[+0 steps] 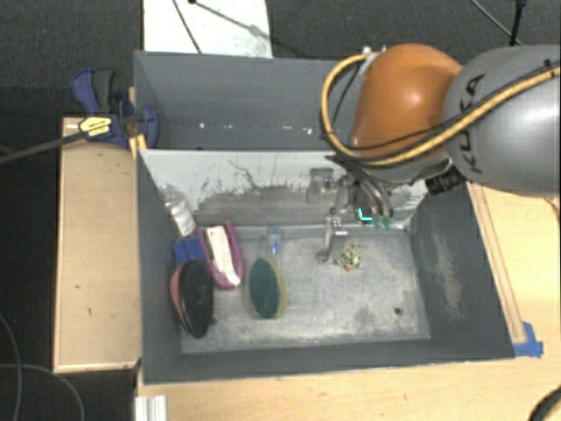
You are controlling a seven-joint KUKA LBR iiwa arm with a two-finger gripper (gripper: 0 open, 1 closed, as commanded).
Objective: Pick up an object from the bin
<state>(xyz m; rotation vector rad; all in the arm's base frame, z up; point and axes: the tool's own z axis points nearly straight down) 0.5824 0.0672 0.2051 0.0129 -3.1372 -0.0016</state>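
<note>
In the bin (456, 323), nearest on the left, lay a black oval (195, 298), and just right of it a green oval (266, 288); neither bore writing that could be read. Farther in, right of the floor's middle and well apart from that group, sat a small gold-and-green trinket (351, 256), alone on bare metal. The claw (330, 251) hung just left of it, its tip low by the floor; whether it was released or clenched could not be told, nor whether it touched the trinket. Back on the left, a pink case (224, 254) leaned beside a blue piece (187, 251), with a clear bottle (181, 215) behind them. On the far right, the grey arm (513, 139) carried black KUKA lettering beside its orange cover (399, 99).
</note>
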